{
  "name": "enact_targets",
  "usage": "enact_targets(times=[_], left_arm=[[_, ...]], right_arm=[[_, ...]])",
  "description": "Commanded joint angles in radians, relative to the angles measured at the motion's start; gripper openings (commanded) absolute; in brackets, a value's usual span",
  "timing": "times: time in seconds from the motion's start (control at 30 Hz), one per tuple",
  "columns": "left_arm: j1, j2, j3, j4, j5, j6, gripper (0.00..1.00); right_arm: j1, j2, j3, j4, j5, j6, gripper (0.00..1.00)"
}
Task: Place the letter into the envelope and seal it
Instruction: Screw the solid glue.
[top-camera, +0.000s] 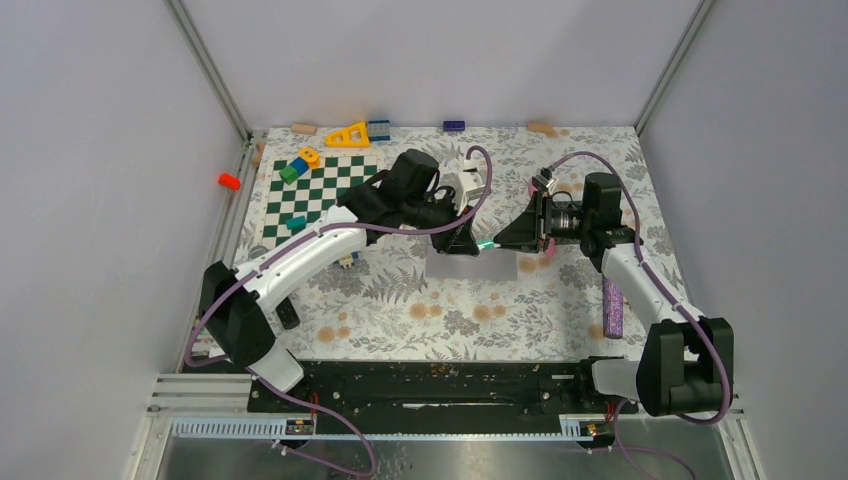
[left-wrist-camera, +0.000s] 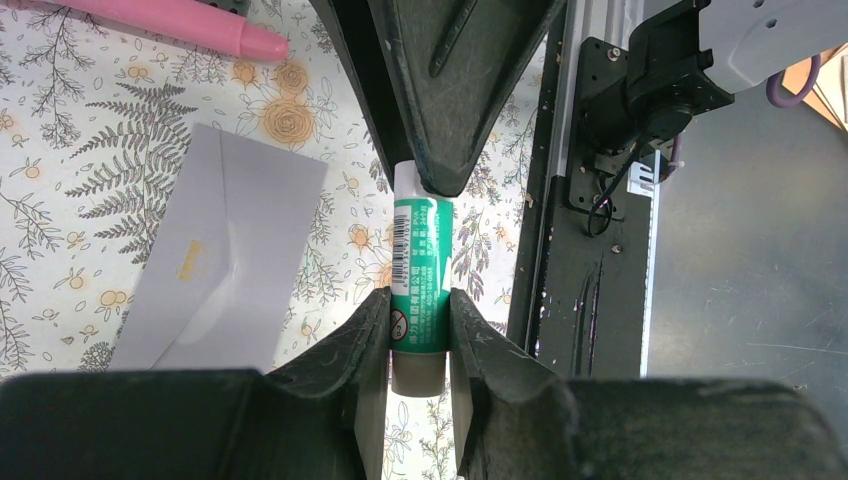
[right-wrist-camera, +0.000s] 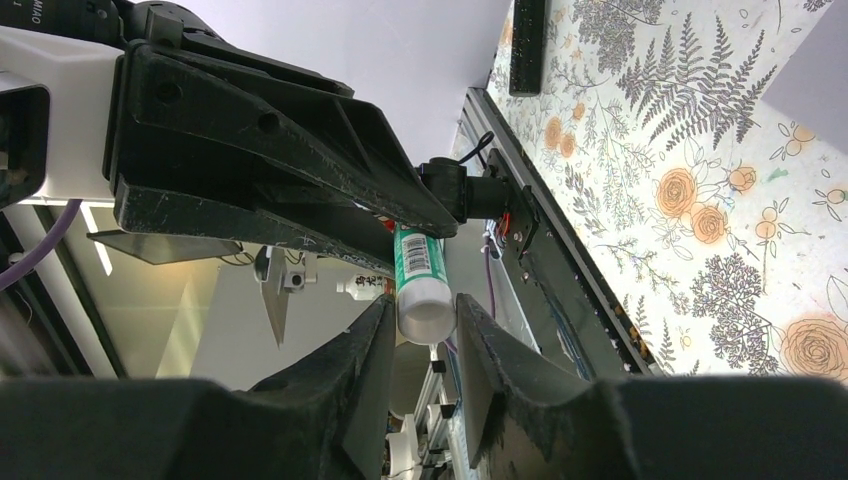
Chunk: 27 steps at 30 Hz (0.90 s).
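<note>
At centre, uncapping is in hand: glue (top-camera: 486, 245) pinched by left gripper (left-wrist-camera: 418, 302), cap (right-wrist-camera: 425, 298) flanked by right gripper (right-wrist-camera: 424, 318), grip unclear; a straight pull is needed.

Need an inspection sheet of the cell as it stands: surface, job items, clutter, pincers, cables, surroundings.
Surface: floral cloth, lying flat.
Job's things: envelope flat on the cloth; letter not seen; glue stick held off the cloth between both arms.
Clutter: pink marker, purple marker, chessboard mat, toy blocks along the far edge.
Pincers: left pincer shut on the glue stick's green body; right pincer flanks its white end, grip uncertain.
Cables: purple cables run along both arms, none on the envelope.
Surroundings: grey walls, black base rail.
</note>
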Motion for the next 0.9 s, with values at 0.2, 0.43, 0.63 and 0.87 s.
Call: enact_targets(times=[0.2, 0.43, 0.63, 0.87], left_arm=[[-0.005, -0.002, 0.04, 0.021, 0.025, 0.017, 0.0], [-0.005, 0.039, 0.045, 0.024, 0.312, -0.013, 0.0], [-0.005, 0.082, 0.023, 0.106, 0.496, -0.105, 0.01], [-0.002, 0.072, 0.008, 0.149, 0.478, -0.15, 0.01]], right_arm=[[0.012, -0.035, 0.013, 0.053, -0.049, -0.041, 0.17], [0.025, -0.139, 0.006, 0.06, -0.122, -0.425, 0.23], [0.034, -0.312, -0.056, 0.054, -0.179, -0.833, 0.32], [0.034, -0.362, -0.058, 0.034, -0.153, -0.869, 0.54]])
